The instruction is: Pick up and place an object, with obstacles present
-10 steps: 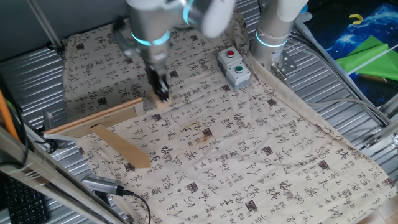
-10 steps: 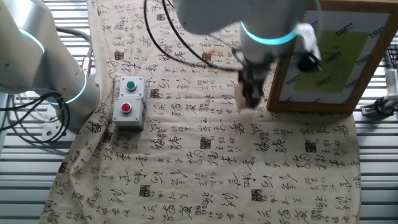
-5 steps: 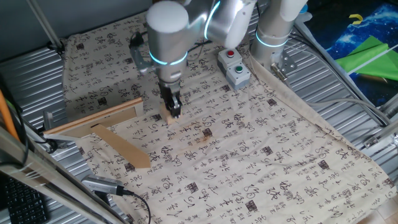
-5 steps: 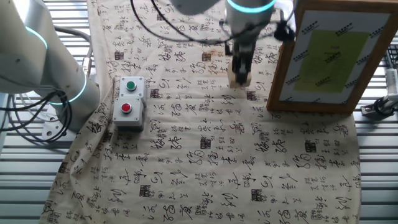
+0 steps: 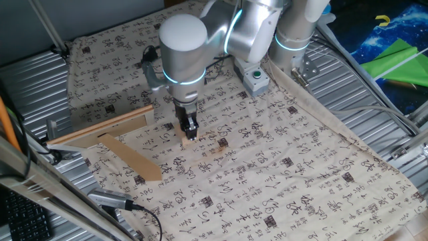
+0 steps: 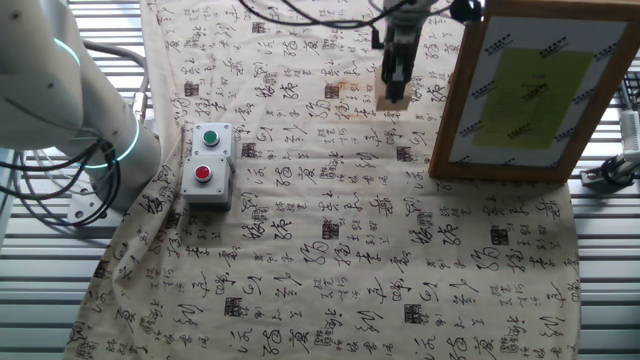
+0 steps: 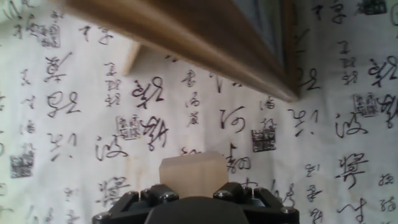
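Observation:
My gripper (image 5: 190, 133) is shut on the small light-tan wooden block (image 5: 189, 141) and holds it well above the printed cloth, right of the obstacles. In the other fixed view the gripper (image 6: 394, 82) hangs with the block (image 6: 391, 97) at its tips, just left of a wood-framed panel (image 6: 455, 100). In the hand view the block (image 7: 192, 173) sits between my fingers (image 7: 239, 190). The panel and the flat tan plank (image 5: 134, 158) lie to the left. The panel's brown edge (image 7: 186, 37) crosses the top of the hand view.
A grey box with a red and a green button (image 6: 205, 165) stands on the cloth, partly hidden by my arm in one fixed view (image 5: 257, 80). A second arm's base (image 6: 60, 110) stands beside it. Ribbed metal (image 5: 374, 114) surrounds the cloth.
My gripper has carried the block away from the panel's end, toward the middle of the cloth. The panel, plank and button box have not moved.

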You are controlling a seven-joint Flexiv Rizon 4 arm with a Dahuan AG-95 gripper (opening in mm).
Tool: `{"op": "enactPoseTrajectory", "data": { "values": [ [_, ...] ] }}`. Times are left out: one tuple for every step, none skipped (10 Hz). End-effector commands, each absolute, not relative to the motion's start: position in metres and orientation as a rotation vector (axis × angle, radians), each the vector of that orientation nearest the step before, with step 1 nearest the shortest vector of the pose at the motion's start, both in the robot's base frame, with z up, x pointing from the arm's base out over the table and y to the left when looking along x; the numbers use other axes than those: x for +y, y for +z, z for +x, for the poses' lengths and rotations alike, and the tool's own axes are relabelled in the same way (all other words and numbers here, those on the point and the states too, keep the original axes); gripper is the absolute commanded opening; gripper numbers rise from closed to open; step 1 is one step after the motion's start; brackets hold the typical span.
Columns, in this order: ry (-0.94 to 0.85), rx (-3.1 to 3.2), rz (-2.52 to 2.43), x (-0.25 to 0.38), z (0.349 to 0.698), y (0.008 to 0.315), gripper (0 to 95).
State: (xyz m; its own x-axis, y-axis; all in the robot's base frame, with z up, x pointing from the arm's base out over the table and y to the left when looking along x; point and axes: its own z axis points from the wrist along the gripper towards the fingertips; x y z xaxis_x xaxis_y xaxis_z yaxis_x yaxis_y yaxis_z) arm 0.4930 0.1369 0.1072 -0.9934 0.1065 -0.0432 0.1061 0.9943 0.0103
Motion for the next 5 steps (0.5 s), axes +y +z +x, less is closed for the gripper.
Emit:
{"op": "enactPoseTrajectory", "data": {
  "values": [
    [0.011, 3.097, 0.179, 0.1471, 0.4988, 0.1113, 0.0],
    [0.01, 3.096, 0.185, 0.1538, 0.5034, 0.1115, 0.0],
    [0.009, 3.096, 0.183, 0.1554, 0.5042, 0.1121, 0.0],
    [0.005, 3.1, 0.181, 0.1558, 0.5044, 0.1125, 0.0],
    [0.003, 3.1, 0.175, 0.1558, 0.5044, 0.1123, 0.0]
  ]
}}
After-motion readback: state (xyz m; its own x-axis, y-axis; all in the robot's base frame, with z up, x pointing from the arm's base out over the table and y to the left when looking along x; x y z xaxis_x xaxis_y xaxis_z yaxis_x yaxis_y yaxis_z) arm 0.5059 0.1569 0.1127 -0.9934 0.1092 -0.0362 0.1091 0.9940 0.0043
